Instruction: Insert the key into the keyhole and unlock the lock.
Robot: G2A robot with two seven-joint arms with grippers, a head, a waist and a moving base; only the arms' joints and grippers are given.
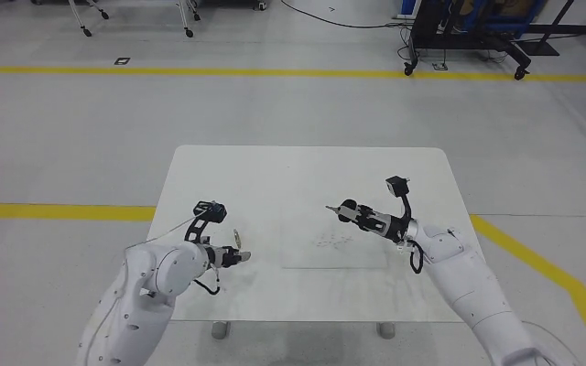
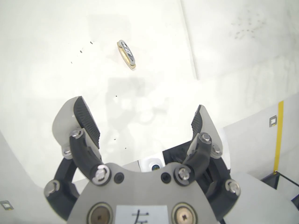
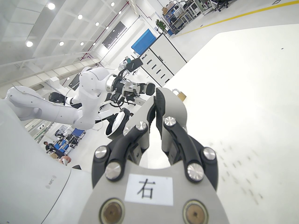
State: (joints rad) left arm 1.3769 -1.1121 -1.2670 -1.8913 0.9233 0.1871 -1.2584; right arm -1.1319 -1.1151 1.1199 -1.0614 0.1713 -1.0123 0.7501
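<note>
A small brass padlock [image 2: 126, 54] with a silver shackle lies on the white table [image 1: 302, 169]. My left gripper [image 2: 140, 115] hovers open a short way from it, with nothing between the ribbed pads. In the top view the padlock [image 1: 236, 239] sits just beyond the left gripper [image 1: 242, 257] near the table's front left. My right gripper [image 1: 341, 210] is held over the table's middle right, and a thin silver key tip [image 1: 329, 209] sticks out of it toward the left. Its fingers [image 3: 161, 103] are pressed together, and the padlock [image 3: 180, 95] shows beyond them.
A thin white sheet [image 1: 334, 252] lies on the table's front middle, with a patch of dark specks [image 1: 334, 241] on it. The table's front edge runs beneath both arms. Bare tabletop stretches between the two grippers and toward the back.
</note>
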